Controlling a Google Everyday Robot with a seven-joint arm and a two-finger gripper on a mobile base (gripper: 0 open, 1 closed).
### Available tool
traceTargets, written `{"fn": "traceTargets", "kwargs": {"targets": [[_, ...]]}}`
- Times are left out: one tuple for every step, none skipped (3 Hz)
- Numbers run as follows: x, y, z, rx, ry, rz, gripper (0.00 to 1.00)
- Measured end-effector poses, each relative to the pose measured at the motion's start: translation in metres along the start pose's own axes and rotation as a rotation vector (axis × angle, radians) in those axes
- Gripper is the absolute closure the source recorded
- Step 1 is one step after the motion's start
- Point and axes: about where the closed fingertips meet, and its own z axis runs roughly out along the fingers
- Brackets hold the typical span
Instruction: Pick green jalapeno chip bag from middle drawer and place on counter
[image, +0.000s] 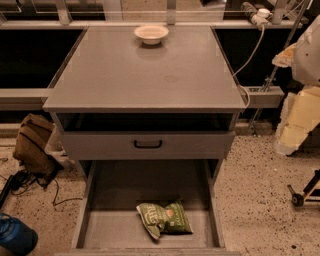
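Camera view: gripper (298, 116) high, far right

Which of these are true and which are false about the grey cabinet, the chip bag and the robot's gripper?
1. The small crinkled green chip bag lies in the open grey middle drawer. True.
2. The round white bowl sits in the drawer beside the bag. False: it stands on the flat grey counter, near the back edge.
3. The gripper is holding the bag. False: it hangs at the right edge of the view, well apart from the bag.
4. The grey drawer front with a black handle is above the open drawer. True.
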Motion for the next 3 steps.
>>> {"fn": "traceTargets", "kwargs": {"targets": [[0.000,0.000,0.000,0.000,0.000,0.000,0.00],[0.002,-0.004,0.018,-0.005,-0.029,0.019,0.00],[0.009,-0.010,0.072,-0.013,-0.065,0.048,0.00]]}}
